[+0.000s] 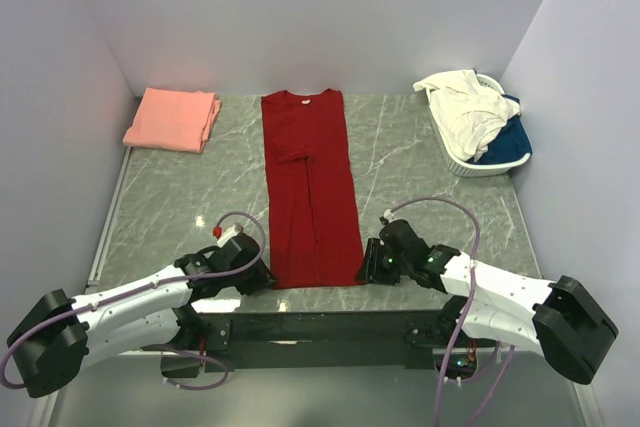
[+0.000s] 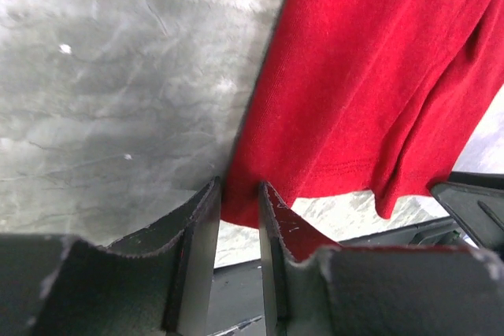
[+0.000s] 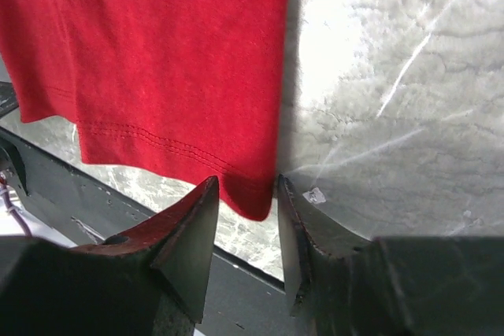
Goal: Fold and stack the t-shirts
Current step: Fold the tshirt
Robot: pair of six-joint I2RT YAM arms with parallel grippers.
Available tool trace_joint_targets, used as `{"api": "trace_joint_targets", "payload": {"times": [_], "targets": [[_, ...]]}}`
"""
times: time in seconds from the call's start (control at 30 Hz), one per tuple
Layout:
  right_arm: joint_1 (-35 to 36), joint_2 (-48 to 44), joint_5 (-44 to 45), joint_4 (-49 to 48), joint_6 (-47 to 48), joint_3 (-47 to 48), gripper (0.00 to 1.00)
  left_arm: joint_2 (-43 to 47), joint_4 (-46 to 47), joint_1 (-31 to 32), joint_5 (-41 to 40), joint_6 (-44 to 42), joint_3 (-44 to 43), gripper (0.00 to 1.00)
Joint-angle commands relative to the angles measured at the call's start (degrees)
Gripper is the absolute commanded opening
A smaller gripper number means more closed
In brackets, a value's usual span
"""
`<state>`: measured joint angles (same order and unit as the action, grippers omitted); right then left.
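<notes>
Both grippers at the red t-shirt's [image 1: 310, 187] near hem

The shirt lies as a long strip down the middle of the table [image 1: 420, 157], hem at the near edge. The left gripper [image 2: 239, 186] stands narrow around the hem's left corner; I cannot tell whether it pinches. The right gripper [image 3: 246, 182] straddles the right corner, jaws slightly apart.

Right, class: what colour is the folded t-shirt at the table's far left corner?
The folded t-shirt is salmon pink; the top external view shows it best.
</notes>
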<state>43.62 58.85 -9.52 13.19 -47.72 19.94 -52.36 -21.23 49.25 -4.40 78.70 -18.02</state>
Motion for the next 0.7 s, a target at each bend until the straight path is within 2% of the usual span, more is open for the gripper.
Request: {"api": "trace_joint_targets", "payload": {"times": [0.0, 0.1, 0.2, 0.23, 0.3, 0.53, 0.67], "targets": [[-0.2, -1.7, -0.1, -1.3, -1.0, -1.3, 0.42, -0.2, 0.8, 1.1, -1.0, 1.8, 1.0, 0.32], [-0.2, -1.7, -0.8, -2.2, -1.3, -1.7, 0.39, -0.6, 1.5, 1.5, -0.9, 2.0, 1.3, 0.31], [-0.2, -1.6, -1.1, -2.9, -1.7, -2.1, 0.36, -0.8, 2.0, 1.7, -0.6, 1.8, 1.5, 0.23], [-0.2, -1.7, -1.1, -3.2, -1.7, -2.2, 0.33, -0.7, 1.7, 1.7, -0.6, 1.8, 1.5, 0.12], [-0.2, -1.8, -1.1, -3.3, -1.8, -2.4, 0.30, -0.4, 1.0, 1.7, -0.5, 1.6, 1.2, 0.01], [-0.2, -5.6, -1.2, -1.2, -1.9, -3.2, 0.06, 2.1, -5.8, 1.7, 0.1, 0.1, -0.5, 0.01], [-0.3, -9.7, -2.1, 1.1, -1.4, -4.2, 0.00, 4.4, -9.3, 1.6, 1.9, -0.8, -1.2, 0.01]]}}
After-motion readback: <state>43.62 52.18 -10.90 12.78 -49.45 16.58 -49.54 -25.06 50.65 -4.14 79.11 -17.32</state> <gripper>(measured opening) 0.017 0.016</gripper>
